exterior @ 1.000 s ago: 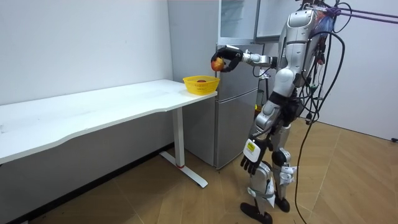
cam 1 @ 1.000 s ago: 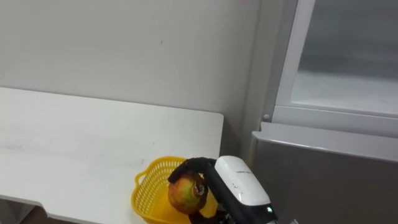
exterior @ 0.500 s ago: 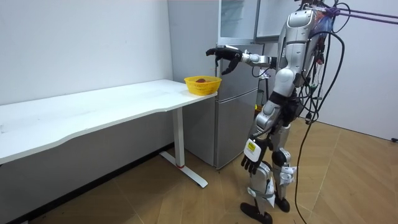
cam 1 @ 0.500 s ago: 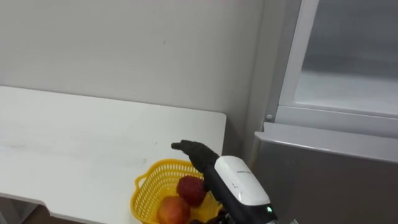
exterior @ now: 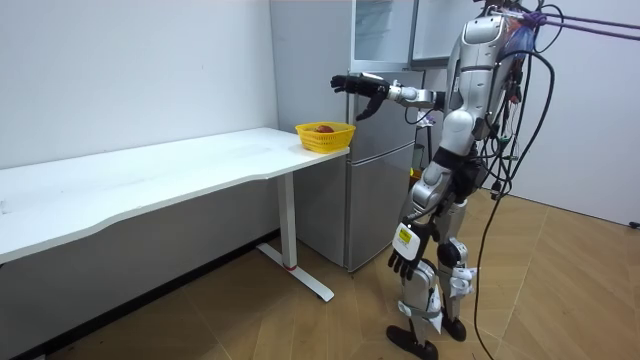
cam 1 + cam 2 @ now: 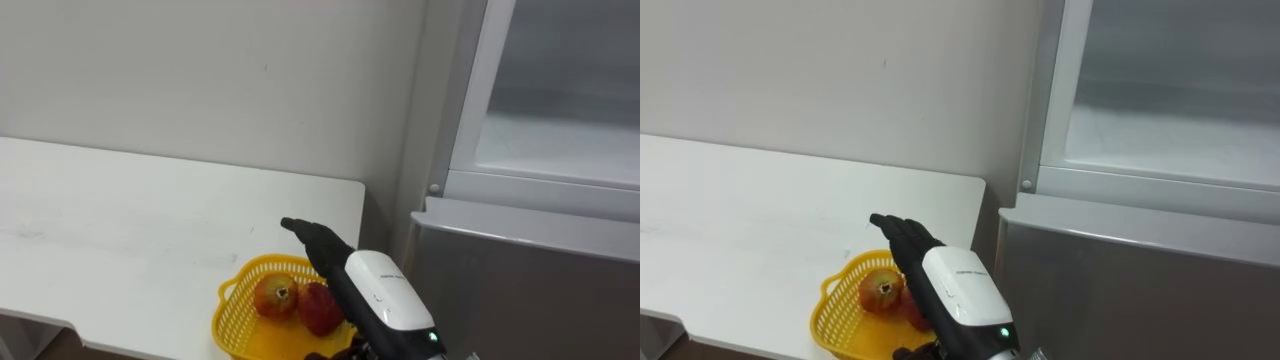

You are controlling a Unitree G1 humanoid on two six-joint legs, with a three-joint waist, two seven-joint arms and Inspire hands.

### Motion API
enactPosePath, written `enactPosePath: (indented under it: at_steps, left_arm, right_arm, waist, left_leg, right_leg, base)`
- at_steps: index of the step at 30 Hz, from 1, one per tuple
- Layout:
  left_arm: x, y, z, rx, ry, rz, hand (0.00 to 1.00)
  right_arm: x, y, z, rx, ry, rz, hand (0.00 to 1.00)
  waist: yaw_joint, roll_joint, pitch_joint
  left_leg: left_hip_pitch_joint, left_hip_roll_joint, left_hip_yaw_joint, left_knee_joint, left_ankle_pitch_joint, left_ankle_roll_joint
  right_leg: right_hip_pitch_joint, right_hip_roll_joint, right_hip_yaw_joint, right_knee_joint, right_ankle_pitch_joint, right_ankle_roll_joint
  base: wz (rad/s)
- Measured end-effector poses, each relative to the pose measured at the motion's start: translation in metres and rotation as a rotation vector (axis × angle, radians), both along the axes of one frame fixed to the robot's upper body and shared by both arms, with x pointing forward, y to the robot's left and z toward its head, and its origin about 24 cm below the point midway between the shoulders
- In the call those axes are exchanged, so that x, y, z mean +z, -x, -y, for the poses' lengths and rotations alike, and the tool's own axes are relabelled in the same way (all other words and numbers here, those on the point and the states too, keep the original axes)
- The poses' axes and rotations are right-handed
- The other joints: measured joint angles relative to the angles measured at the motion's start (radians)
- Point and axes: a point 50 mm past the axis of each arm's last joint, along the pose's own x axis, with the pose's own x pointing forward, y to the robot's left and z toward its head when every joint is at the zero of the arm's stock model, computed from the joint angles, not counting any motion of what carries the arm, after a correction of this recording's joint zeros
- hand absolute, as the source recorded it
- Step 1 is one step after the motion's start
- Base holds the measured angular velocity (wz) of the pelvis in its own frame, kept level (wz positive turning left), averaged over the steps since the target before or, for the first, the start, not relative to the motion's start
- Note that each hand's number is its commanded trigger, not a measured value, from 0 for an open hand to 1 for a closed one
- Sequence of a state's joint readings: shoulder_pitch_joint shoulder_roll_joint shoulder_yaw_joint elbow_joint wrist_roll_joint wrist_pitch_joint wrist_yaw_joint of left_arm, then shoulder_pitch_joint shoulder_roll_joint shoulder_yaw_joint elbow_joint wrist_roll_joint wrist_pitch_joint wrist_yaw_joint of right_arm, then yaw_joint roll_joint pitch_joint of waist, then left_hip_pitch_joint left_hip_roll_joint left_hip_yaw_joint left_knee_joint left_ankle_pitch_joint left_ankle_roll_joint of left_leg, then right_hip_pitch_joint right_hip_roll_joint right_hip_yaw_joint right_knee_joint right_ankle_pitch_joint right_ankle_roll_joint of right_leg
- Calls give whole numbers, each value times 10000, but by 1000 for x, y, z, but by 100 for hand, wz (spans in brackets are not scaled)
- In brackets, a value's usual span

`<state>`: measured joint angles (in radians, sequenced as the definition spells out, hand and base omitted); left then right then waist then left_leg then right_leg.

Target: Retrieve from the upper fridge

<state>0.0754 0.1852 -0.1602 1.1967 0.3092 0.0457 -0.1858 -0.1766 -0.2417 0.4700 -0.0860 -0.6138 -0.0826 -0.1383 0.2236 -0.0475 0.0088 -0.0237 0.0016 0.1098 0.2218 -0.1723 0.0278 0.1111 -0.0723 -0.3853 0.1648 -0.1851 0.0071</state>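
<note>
A yellow basket (image 6: 232,322) (image 5: 323,137) stands at the white table's right end, beside the fridge. In it lie a yellow-red round fruit (image 6: 274,297) (image 6: 880,293) and, touching it on the right, a darker red fruit (image 6: 319,309). My right hand (image 6: 316,243) (image 6: 901,235) (image 5: 357,85) hovers above the basket with fingers stretched out, open and holding nothing. My left hand (image 5: 402,264) hangs open by my thigh. The upper fridge compartment (image 6: 560,110) stands open at the upper right, its pale inside showing.
The white table (image 6: 120,230) runs off to the left along a bare wall. The grey lower fridge door (image 6: 520,290) is shut, right of the basket. In the room view I stand in front of the fridge (image 5: 375,180) on a wooden floor.
My right hand has opened and let go of the yellow-red fruit. The fruit has dropped into the basket and settled left of the red one. The hand's fingers now stretch forward.
</note>
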Motion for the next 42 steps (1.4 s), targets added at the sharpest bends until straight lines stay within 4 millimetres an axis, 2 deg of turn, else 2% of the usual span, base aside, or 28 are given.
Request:
enactPosePath:
  at_steps: [15, 21, 28, 32, 38, 42]
  left_arm:
    - [0, -2, 0, 18, -63, 88, 0]
    - [0, -3, -1, 11, -227, 257, 0]
    - [0, 5, -3, 145, -547, 187, 0]
    - [-1, 4, -1, 430, -453, 258, 0]
    - [-2, 14, -2, 618, -465, 87, 0]
    - [-2, 15, -2, 649, -435, 92, 0]
  right_arm:
    - [0, 0, 0, 10, -227, -114, 0]
    - [4, -2, 3, -34, -1010, -347, 0]
    - [38, 3, 7, -157, -2073, 1282, 0]
    - [55, 5, 16, -369, -2777, 2134, 0]
    - [88, 17, 28, -588, -3917, 3908, 0]
    - [96, 22, 32, -535, -4386, 4489, 0]
  waist:
    - [-27, -12, 11]
    - [-146, -18, 7]
    - [-243, -4, 16]
    - [-312, 61, 12]
    - [-646, 161, -46]
    - [-924, 190, -111]
  left_leg:
    - [-7, -31, -20, -92, -2, 0]
    - [7, -27, -44, -91, -2, -1]
    - [120, 4, 70, -183, -1, -7]
    - [183, 4, 200, -202, -3, -6]
    - [337, 18, 221, -243, -1, -7]
    - [383, 28, 228, -263, 0, -9]
  right_leg:
    - [29, 4, 13, -141, -18, 26]
    - [65, 5, 42, -129, -19, 28]
    - [60, 28, 176, -103, -17, 29]
    - [70, 62, 282, -98, -16, 30]
    - [105, 49, 292, -66, -16, 30]
    - [188, 36, 291, -55, -17, 30]
  base:
    - [0]
    - [1]
    - [-5]
    - [-7]
    - [-3]
    - [-1]
